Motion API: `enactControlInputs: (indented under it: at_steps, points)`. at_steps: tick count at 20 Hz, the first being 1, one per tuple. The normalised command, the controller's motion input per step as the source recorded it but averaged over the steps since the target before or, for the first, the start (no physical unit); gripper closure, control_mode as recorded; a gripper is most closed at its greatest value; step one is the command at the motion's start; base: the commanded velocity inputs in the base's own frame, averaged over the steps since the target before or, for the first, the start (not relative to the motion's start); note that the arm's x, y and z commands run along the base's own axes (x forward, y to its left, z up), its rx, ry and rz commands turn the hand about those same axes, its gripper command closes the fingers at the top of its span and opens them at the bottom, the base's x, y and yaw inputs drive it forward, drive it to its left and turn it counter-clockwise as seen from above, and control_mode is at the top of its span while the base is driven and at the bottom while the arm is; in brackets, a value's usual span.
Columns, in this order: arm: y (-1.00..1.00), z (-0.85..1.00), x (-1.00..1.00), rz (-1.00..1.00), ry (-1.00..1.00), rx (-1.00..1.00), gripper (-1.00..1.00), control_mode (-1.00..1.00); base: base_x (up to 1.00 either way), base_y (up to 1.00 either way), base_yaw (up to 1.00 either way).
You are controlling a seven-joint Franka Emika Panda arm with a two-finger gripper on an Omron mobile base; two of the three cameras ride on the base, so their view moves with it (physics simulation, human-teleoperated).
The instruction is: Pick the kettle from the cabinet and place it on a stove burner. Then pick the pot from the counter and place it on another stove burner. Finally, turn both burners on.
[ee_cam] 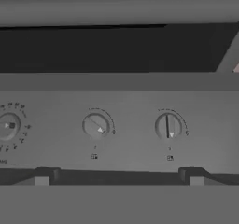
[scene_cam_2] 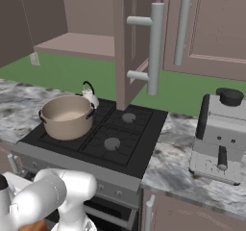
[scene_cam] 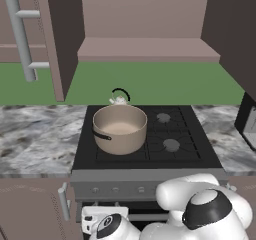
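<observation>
Close against the hand camera: stove control panel [ee_cam: 130, 143], grey, with three round knobs in a row. Left knob [ee_cam: 8, 126] ringed by tick marks; middle knob [ee_cam: 95, 125] with pointer turned down-right; right knob [ee_cam: 168, 126] with pointer straight down. Small marks under the middle and right knobs, too blurred to read. Gripper [ee_cam: 119, 178] facing this panel, jaws spread to full width, nothing held or touched. Oven door bar [ee_cam: 116, 10] across the top of the hand view.

Seen from the base views: pot [scene_cam: 120, 129] [scene_cam_2: 67, 115] seated on the front-left burner of the black cooktop [scene_cam: 192, 149], empty, pale inside. Kettle [scene_cam: 119, 99] [scene_cam_2: 90, 95] just behind the pot on the rear-left burner, largely hidden by it in the left base view. Both well above and apart from the jaws. Right-hand burners [scene_cam: 171, 144] [scene_cam_2: 112, 143] bare.

Marbled counter [scene_cam: 35, 134] [scene_cam_2: 173, 162] on either side of the cooktop. Green wall [scene_cam: 150, 86] behind. Cabinet [scene_cam: 147, 49] above, doors swung open, shelf bare. Grey coffee machine [scene_cam_2: 223, 134] on the counter right of the stove.
</observation>
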Motion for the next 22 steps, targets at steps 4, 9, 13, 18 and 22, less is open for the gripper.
enactControlInputs:
  at_steps: [4, 9, 13, 18, 22]
  points:
    - [0.03, 0.08, 0.16, -0.02, 0.03, 0.00, -1.00, -1.00, 0.00, 0.00, 0.00]
    - [0.09, 0.01, 0.16, -0.03, 0.01, 0.00, -1.00, -1.00, 0.00, 0.00, 0.00]
    - [0.12, 0.00, 0.10, -0.03, 0.02, 0.00, -1.00, -1.00, 0.00, 0.00, 0.00]
    - [0.13, 0.00, 0.10, -0.03, 0.02, 0.00, -1.00, -1.00, 0.00, 0.00, 0.00]
    - [0.12, 0.00, 0.10, -0.02, 0.02, 0.00, -1.00, -1.00, 0.00, 0.00, 0.00]
